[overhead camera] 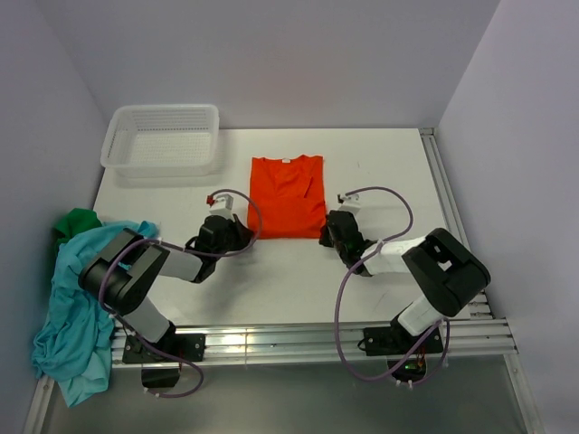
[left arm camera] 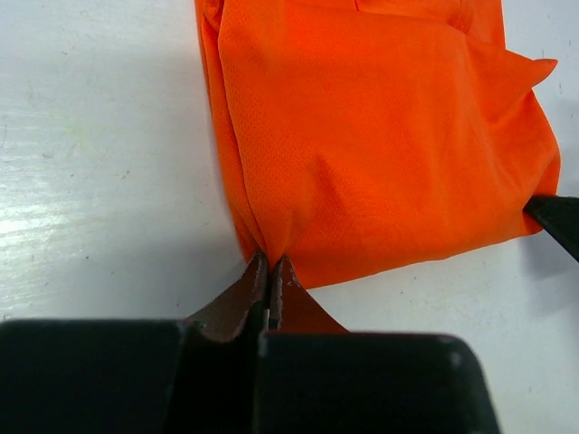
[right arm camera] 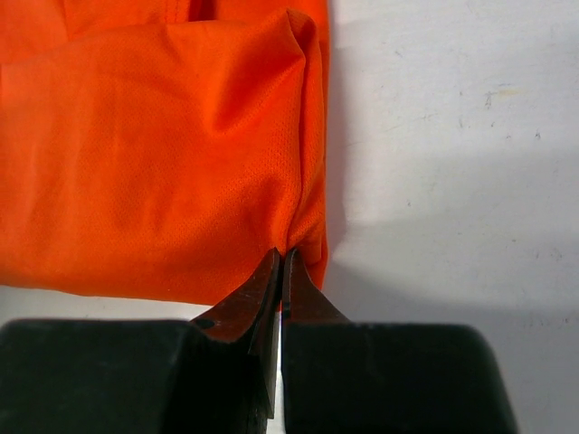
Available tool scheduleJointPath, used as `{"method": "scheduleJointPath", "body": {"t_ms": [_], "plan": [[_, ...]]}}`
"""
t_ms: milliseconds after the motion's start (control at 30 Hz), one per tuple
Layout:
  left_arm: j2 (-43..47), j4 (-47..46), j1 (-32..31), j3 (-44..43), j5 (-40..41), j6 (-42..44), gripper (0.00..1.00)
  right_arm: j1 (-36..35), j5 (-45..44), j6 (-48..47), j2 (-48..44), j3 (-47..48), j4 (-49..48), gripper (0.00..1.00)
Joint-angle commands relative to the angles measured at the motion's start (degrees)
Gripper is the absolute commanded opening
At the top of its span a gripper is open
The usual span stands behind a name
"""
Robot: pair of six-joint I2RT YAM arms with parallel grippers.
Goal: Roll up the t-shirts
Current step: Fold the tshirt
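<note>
Top external view: the orange t-shirt point(overhead camera: 287, 194) lies flat and folded into a narrow rectangle in the middle of the white counter point(overhead camera: 271, 280), collar toward the far side. The left claw point(overhead camera: 246, 233) is at its near left corner and the right claw point(overhead camera: 324, 237) at its near right corner. A white mesh basket point(overhead camera: 163, 140) stands at the far left of the counter, apart from the shirt. A teal t-shirt point(overhead camera: 68, 307) hangs crumpled over the counter's left edge, with a dark green t-shirt point(overhead camera: 77, 221) bunched just behind it.

Left wrist view: the left claw point(left arm camera: 270, 267) is closed, its two fingertips pressed together on the orange t-shirt's point(left arm camera: 380, 136) near hem, the cloth puckering up into the pinch. The tip of the right claw point(left arm camera: 556, 220) shows at the hem's other corner.

Right wrist view: the right claw point(right arm camera: 280, 260) is likewise closed, pinching the shirt's point(right arm camera: 154, 163) hem at the folded corner, bare counter beside it.
</note>
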State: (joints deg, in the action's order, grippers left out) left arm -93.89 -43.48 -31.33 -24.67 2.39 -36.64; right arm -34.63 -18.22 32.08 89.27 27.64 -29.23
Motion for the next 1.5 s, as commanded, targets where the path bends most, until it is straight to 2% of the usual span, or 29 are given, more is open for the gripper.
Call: {"method": "scheduleJointPath", "body": {"t_ms": [0,100,367,533,800,933,1167,1300,1467], "plan": [[4.1,4.6,-0.5,-0.8,-0.5,-0.4,0.00,-1.7,-1.5,0.5,-4.1,0.4,4.1,0.00],[7.3,9.1,-0.7,-0.2,-0.2,-2.2,0.00,-2.3,-1.4,2.4,-5.1,2.0,10.4,0.00],[17.9,18.7,-2.2,3.9,-1.2,-6.9,0.00,-5.0,2.1,9.3,-12.5,-2.1,19.2,0.00],[23.6,25.0,-5.5,5.4,-1.6,-9.8,0.00,-6.8,4.9,12.2,-18.6,-1.9,30.0,0.00],[33.1,33.1,-5.8,8.7,-3.6,-13.8,0.00,-8.2,7.1,15.0,-29.7,-3.6,42.0,0.00],[36.7,38.3,-5.8,7.4,-3.9,-13.6,0.00,-8.3,7.0,14.8,-32.9,-1.9,48.1,0.00],[37.4,46.9,-5.8,1.4,-4.3,-12.9,0.00,-8.3,6.2,11.9,-33.7,3.9,55.0,0.00],[35.7,53.7,-5.4,-3.5,-3.8,-11.7,0.00,-8.1,5.8,9.5,-31.6,9.1,58.3,0.00],[33.9,57.1,-3.8,-8.0,-5.4,-9.9,0.00,-6.6,6.9,6.9,-27.7,12.5,59.0,0.00]]}}
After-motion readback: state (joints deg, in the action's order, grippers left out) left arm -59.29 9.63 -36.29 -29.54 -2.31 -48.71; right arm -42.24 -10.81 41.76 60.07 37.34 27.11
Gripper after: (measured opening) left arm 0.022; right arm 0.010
